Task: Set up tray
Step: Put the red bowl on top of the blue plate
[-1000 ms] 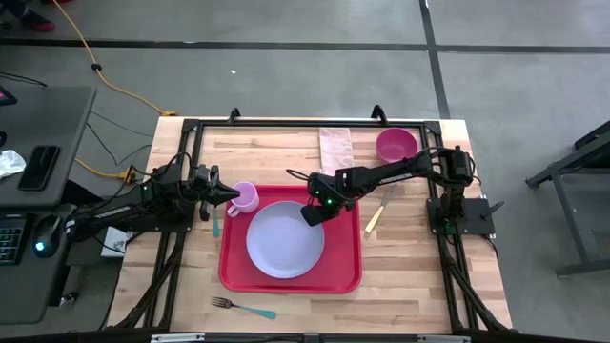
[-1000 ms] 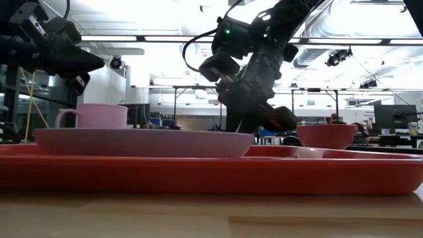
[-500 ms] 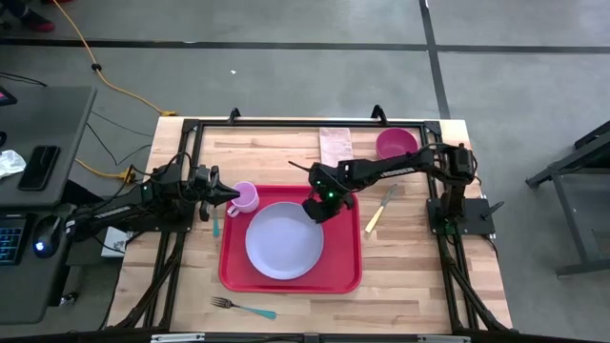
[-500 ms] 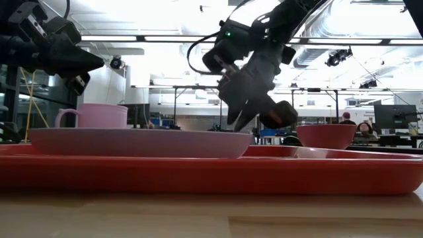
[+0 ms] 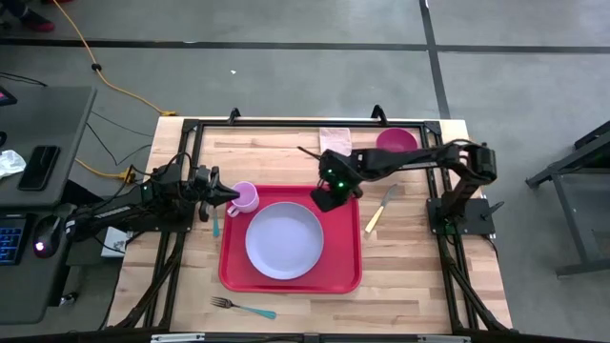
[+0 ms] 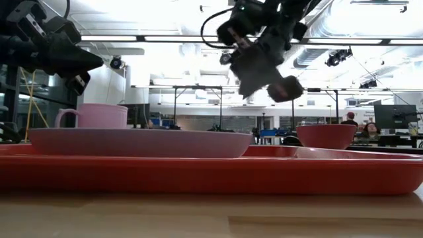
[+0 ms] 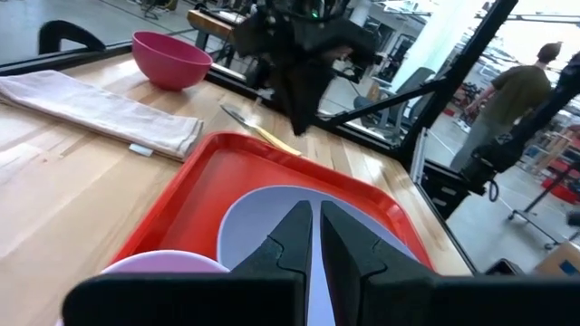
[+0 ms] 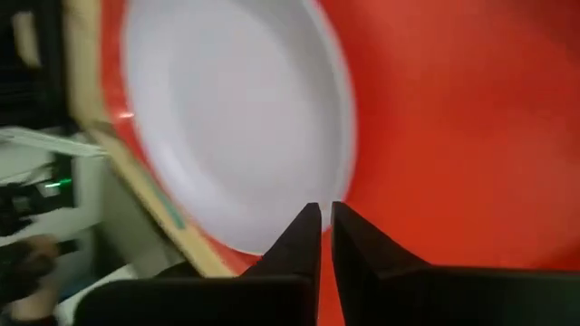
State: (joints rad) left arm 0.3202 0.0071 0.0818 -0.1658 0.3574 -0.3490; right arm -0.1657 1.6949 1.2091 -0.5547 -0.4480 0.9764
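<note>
The tray (image 5: 290,275) sat flat on the middle of the wooden desk (image 5: 410,267), red and wide, with the lavender plate (image 5: 284,240) lying inside it, closer to its left side.

Starting at the left: the left hand (image 5: 229,197) hovered just off the tray's far-left corner, its fingers drawn nearly together with only a thin slit between them and nothing in them. Its tip pointed at a pink cup (image 5: 245,197) that stood at that corner, beside the plate. A teal-handled utensil (image 5: 215,221) lay on the desk just left of the tray, and a fork (image 5: 242,308) with a teal handle rested near the front edge.

Moving right, a folded cloth (image 5: 335,139) lay at the far side of the desk. The right hand (image 5: 325,197) hung in the air above the tray's far-right corner, fingers pressed shut and empty, well clear of the plate in the low view.

Further right, a knife (image 5: 379,209) with a yellow handle lay on the wood just beside the tray, and a magenta bowl (image 5: 395,140) stood at the far-right corner.
</note>
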